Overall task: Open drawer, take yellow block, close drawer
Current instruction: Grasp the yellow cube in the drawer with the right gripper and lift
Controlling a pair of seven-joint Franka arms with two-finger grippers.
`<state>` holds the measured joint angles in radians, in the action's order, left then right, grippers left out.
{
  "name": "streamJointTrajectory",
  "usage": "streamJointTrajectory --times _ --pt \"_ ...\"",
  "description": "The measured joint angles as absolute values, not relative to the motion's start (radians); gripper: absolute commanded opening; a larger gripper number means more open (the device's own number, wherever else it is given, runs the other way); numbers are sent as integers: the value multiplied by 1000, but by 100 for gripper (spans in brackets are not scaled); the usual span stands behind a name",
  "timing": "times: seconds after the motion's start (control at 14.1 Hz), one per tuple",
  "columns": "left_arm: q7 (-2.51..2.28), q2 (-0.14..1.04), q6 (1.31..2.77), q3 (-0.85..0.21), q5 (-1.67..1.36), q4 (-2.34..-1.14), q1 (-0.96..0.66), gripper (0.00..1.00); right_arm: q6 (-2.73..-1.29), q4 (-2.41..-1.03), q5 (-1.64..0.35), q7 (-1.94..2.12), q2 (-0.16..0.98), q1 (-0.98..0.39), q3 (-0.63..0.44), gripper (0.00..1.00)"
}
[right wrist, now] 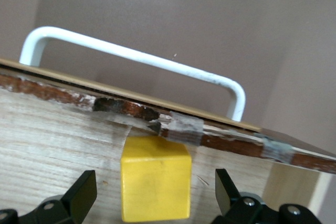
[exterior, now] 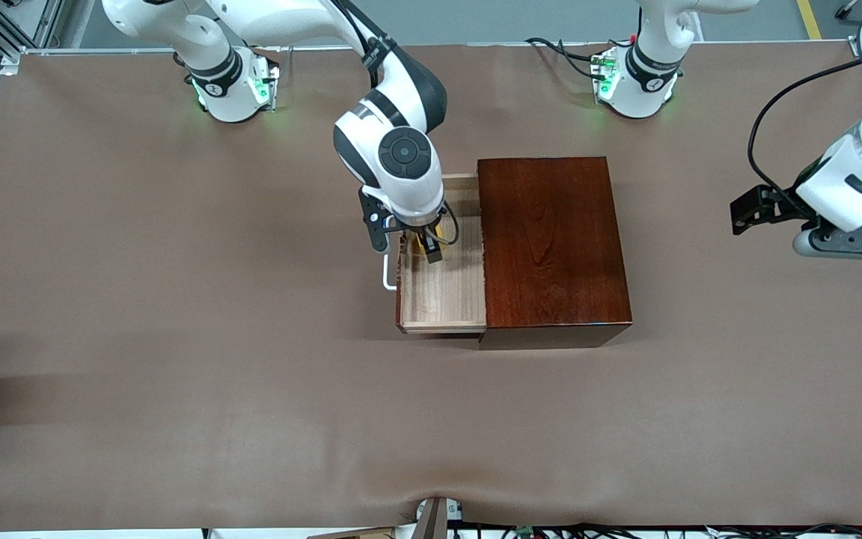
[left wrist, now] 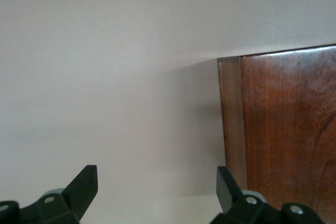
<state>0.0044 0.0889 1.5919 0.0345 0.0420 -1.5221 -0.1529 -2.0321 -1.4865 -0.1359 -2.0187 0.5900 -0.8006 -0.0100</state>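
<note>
Brown desk [exterior: 176, 299] carrying one box [exterior: 551, 239], one drawer [exterior: 442, 299] pulled out, one block [right wrist: 155, 184] inside between wide right claw [right wrist: 152, 203] fingers; left claw [left wrist: 157, 192] wide, waiting over desk.

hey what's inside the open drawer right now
The yellow block sits on the drawer floor near its front panel, between the open right gripper fingers. The part within the wooden box is hidden.

worktop [exterior: 176, 299]: brown matte covering, slightly rippled at the edge nearest the front camera | floor: grey strip along the edge by the arm bases, yellow line [exterior: 809, 19] toward the left arm's corner | cables [exterior: 625, 531]: dark tangle under the nearest edge | light: even, soft shadows
</note>
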Motion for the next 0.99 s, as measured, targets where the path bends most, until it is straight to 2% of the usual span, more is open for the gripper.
streamJointTrajectory --times 0.07,0.14,0.71,0.99 --pt "15 78 1584 35 42 -1525 -144 100 -2045 -1486 -136 -2018 596 -803 -10 23" --pt "22 70 1579 36 42 -1525 -136 100 -2057 -1486 -136 -2017 599 -806 -10 0" --pt "26 40 1491 42 42 -1522 -103 100 -2063 -1429 -136 -2018 599 -813 -18 0" --pt "25 40 1492 37 42 -1523 -104 100 -1935 -1323 -136 -2018 591 -803 -29 0"
